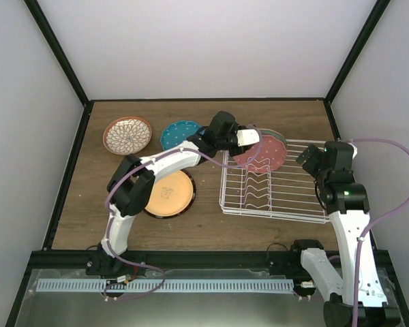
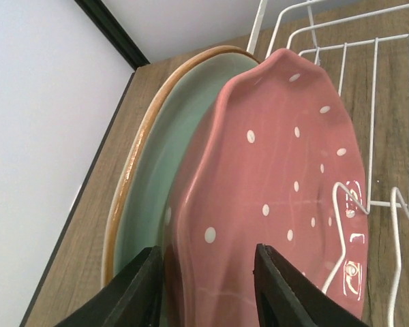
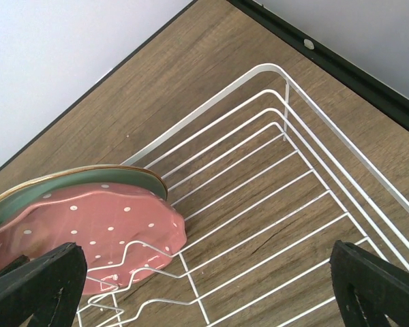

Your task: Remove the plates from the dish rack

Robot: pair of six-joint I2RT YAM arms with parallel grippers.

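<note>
The white wire dish rack (image 1: 279,194) stands right of centre. A red-pink white-dotted plate (image 1: 264,157) leans upright at its far left end, with a pale green plate (image 1: 278,136) right behind it. My left gripper (image 1: 255,140) is at the top rim of the red-pink plate (image 2: 279,177). In the left wrist view it (image 2: 208,289) is open, one finger behind that rim and in front of the green plate (image 2: 157,170), the other in front. My right gripper (image 1: 307,158) hovers open and empty over the rack's right part (image 3: 273,184). The plain pink plate is out of view.
Three plates lie flat on the wooden table left of the rack: a brown-rimmed petal-patterned one (image 1: 127,134) far left, a teal dotted one (image 1: 179,134) beside it, a tan dark-rimmed one (image 1: 169,193) nearer. My left arm passes over the teal one. Black frame posts edge the table.
</note>
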